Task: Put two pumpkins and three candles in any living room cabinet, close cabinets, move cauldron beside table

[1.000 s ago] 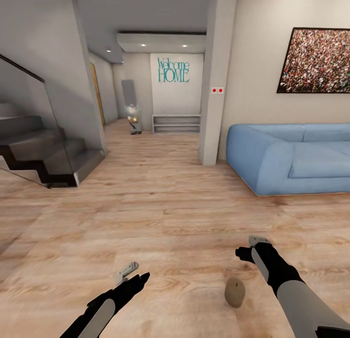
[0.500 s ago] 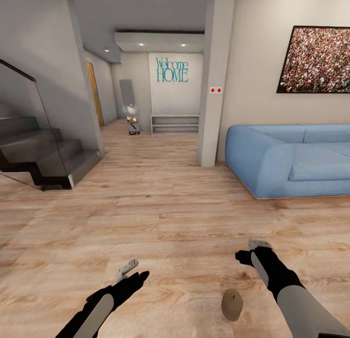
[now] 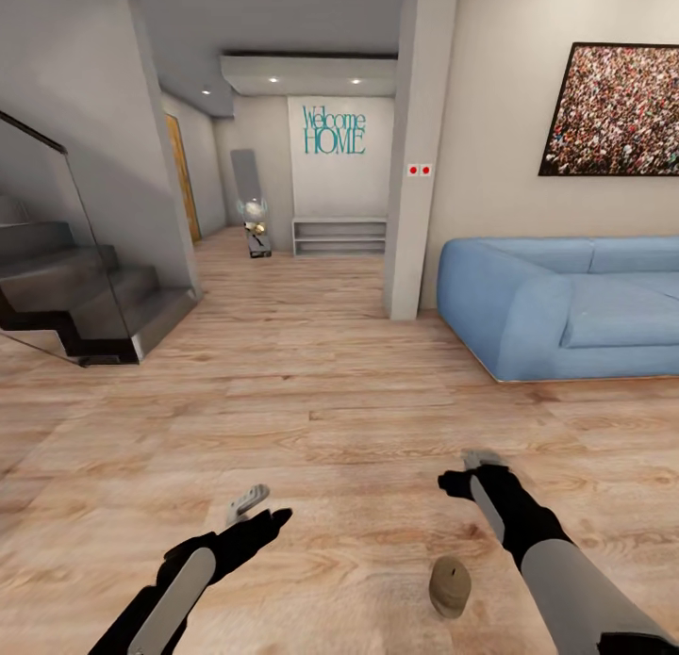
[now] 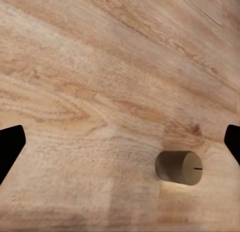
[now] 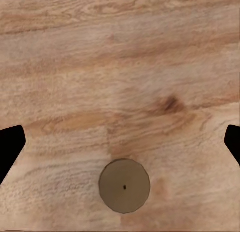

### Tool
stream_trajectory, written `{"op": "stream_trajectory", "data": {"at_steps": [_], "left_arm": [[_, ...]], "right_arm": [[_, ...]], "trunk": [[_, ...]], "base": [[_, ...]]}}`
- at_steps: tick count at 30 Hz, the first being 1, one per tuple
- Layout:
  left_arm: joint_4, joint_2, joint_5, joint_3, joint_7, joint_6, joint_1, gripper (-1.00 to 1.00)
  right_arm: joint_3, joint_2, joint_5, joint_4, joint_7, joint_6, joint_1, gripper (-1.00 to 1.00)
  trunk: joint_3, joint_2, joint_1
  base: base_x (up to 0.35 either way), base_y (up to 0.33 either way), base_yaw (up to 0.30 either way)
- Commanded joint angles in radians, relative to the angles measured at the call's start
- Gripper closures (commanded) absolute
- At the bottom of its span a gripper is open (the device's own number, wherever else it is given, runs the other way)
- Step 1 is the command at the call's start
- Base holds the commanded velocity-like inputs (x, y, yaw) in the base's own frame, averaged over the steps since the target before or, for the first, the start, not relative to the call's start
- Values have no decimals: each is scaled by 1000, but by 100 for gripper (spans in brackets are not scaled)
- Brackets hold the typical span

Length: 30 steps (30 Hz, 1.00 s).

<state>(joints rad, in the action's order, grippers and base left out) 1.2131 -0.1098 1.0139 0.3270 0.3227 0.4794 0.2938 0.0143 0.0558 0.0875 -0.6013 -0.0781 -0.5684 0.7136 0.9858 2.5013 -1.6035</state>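
Observation:
One taupe candle (image 3: 450, 586) stands upright on the wooden floor, close in front of me and just left of my right forearm. From the right wrist view I look straight down on the candle (image 5: 124, 186), its flat top and tiny wick showing. In the left wrist view the candle (image 4: 179, 167) is seen from the side. My right gripper (image 3: 465, 473) hovers open above and slightly beyond it, holding nothing. My left gripper (image 3: 262, 512) is open and holds nothing too, well to the candle's left. Pumpkins, cabinet and cauldron are out of view.
A blue sofa (image 3: 566, 306) stands at the right against the wall under a framed picture (image 3: 613, 108). A pillar (image 3: 415, 165) rises beside it. A dark staircase (image 3: 75, 297) with a glass rail is at the left. A hallway with a low shelf (image 3: 339, 236) lies ahead.
The view has shifted a little with the camera. My right gripper has moved slightly left, closer over the candle. The left arm has barely moved.

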Motion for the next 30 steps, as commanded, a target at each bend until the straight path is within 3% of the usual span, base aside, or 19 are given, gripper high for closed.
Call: {"op": "stream_trajectory", "data": {"at_steps": [1,11,19,30], "left_arm": [[7,-1,11,-3,16,6,1,-100],[62,-1,11,-58,37,62,1,-100],[62,-1,11,-58,37,82,1,-100],[1,-27,5,4,-24,21,-37,-100]], "right_arm": [[-6,-6,9,-2,-3,-9,6,-100],[-9,-15,9,-2,-3,-9,62,-100],[-9,-15,9,-2,-3,-9,62,-100],[25,6,9,-63,-35,16,-1,-100]], "trunk": [[1,0,0],[1,0,0],[1,0,0],[44,3,-5]], "base": [[0,0,0],[0,0,0],[0,0,0],[0,0,0]]}}
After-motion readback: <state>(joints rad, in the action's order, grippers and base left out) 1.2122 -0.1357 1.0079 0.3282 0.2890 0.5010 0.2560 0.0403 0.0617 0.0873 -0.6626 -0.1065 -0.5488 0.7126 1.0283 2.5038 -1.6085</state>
